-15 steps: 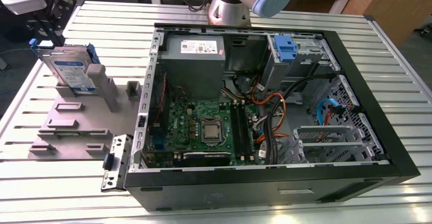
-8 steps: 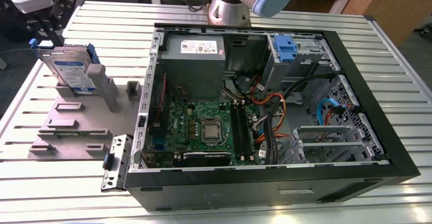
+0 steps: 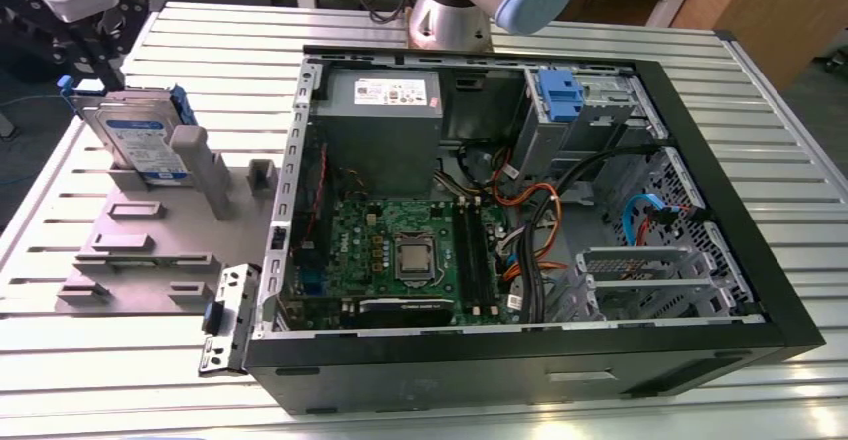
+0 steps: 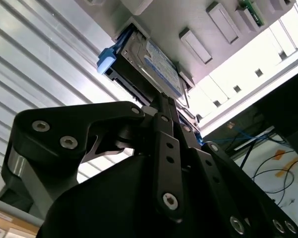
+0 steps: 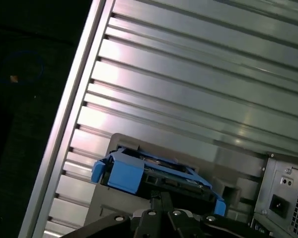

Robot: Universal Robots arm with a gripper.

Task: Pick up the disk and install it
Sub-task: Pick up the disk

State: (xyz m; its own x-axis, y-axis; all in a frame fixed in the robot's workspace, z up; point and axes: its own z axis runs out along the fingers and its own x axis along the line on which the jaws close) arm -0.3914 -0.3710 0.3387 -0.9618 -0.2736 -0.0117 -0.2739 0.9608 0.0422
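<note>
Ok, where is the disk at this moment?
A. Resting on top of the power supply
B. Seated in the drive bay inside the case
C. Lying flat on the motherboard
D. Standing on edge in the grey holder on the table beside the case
D: the disk stands on edge in the grey holder, to the exterior view's left of the open computer case, with the gripper close by it.

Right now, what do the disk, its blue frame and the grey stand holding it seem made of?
The disk looks metal: silver-grey, dull sheen, with a papery white-and-blue label. Its blue frame seems moulded plastic: even colour, matte, rounded edges. The grey stand looks matte plastic too, though painted metal is possible.
</note>
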